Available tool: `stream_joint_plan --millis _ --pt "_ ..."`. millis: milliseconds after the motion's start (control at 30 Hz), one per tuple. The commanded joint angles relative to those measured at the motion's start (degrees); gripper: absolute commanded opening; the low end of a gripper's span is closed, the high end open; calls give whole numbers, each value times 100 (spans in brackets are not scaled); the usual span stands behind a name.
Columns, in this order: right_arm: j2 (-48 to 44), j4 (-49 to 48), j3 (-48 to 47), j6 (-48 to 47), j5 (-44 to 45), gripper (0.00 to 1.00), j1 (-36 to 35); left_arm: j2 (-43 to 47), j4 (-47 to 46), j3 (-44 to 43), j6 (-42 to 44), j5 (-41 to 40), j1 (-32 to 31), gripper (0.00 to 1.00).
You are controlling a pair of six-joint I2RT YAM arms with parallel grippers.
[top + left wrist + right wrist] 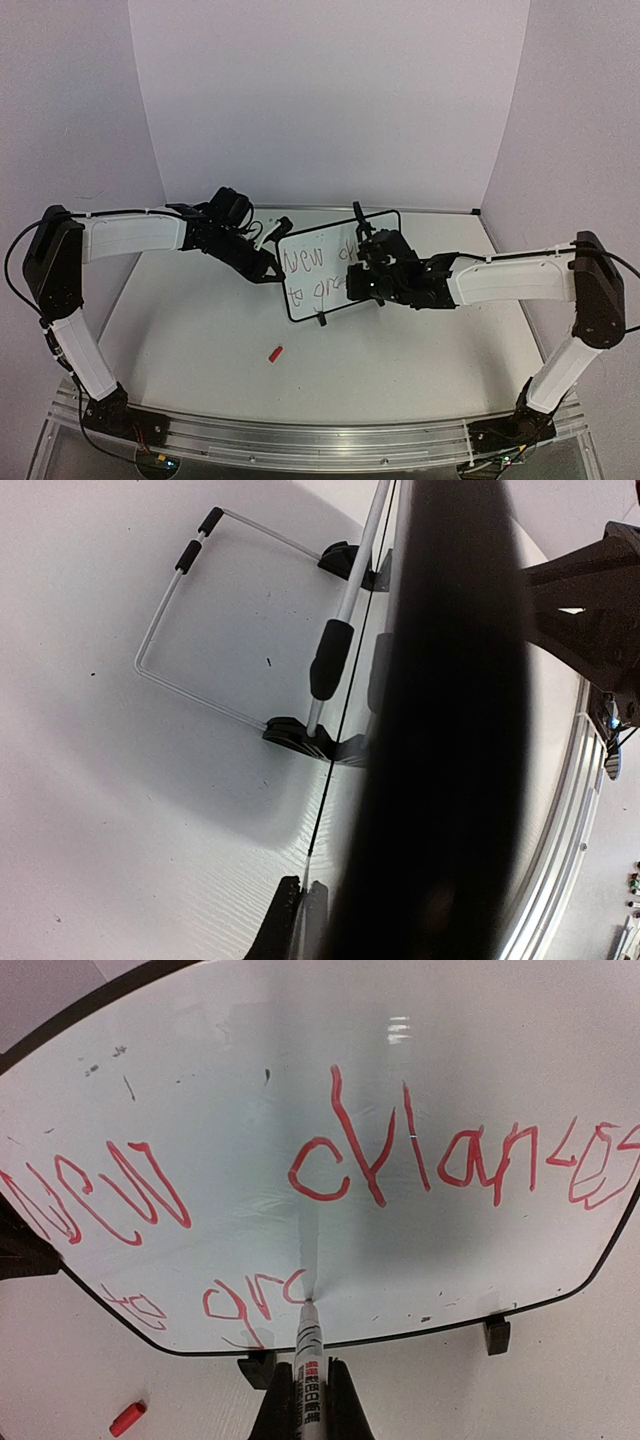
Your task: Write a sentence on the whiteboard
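Note:
The whiteboard (340,262) stands tilted on its feet mid-table, and it fills the right wrist view (330,1080). The sentence (300,1175) is in red: "New chances" on the top line, "to gro" below. It also shows in the top view (312,264). My right gripper (308,1385) is shut on a white marker (309,1355). The marker's tip touches the board just right of the "o". My left gripper (300,910) is shut on the board's thin left edge (330,770). In the top view the left gripper (268,270) is at the board's left side and the right gripper (362,282) is in front of it.
The marker's red cap (276,352) lies on the table in front of the board, and it also shows in the right wrist view (127,1418). A wire stand (200,610) props the board from behind. A wide dark blur (440,730) hides much of the left wrist view.

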State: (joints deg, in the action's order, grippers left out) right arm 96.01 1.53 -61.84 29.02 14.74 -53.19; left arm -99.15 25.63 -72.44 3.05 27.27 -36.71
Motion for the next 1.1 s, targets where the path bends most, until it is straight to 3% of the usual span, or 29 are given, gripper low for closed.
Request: stream_joint_plan --millis 0,1067 --pt "-189 8 -235 -115 385 0 32 -14 193 -244 85 -64 -40 0" --pt "-352 12 -444 -222 226 0 16 -7 193 -248 89 -52 -39 0"
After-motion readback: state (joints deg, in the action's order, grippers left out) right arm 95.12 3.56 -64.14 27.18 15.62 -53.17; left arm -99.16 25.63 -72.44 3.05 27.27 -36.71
